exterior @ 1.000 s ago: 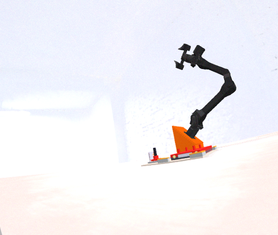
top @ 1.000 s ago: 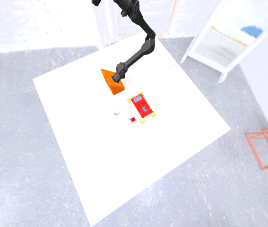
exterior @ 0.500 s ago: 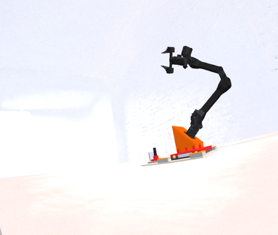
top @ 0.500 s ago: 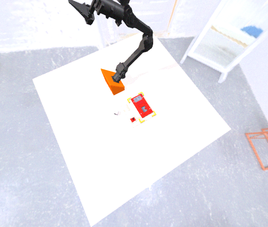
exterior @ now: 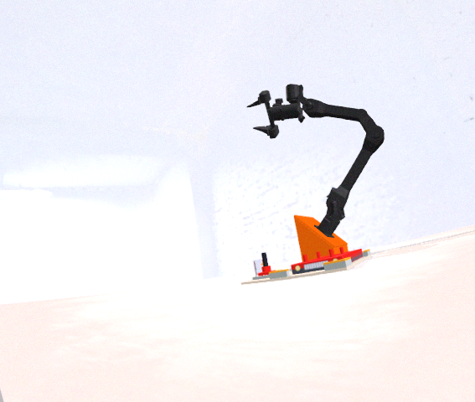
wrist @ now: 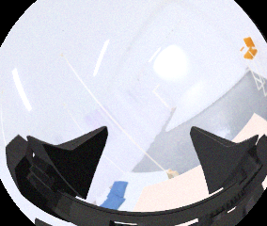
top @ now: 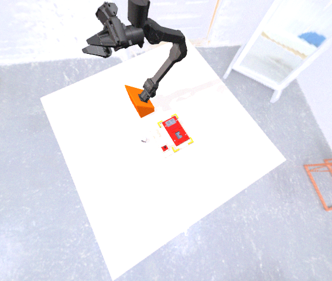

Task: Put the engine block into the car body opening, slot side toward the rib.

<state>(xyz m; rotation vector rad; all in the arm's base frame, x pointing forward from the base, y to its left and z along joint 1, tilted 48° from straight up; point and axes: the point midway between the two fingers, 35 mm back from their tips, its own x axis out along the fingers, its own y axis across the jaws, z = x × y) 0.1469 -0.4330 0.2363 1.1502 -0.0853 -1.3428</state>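
Gripper [exterior: 261, 116] raised high above the desk [top: 147, 193], fingers [exterior: 264, 128] spread wide, holding nothing; car body [top: 175, 131] lies flat on the desk, well below and apart from the fingers; engine block too small to identify.

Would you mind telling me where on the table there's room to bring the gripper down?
Room shows on the near half of the table, below the car body, and along its left and right edges. It is crowded mid-table: the orange base, the car body and the small red part sit close together. The open gripper is high above.
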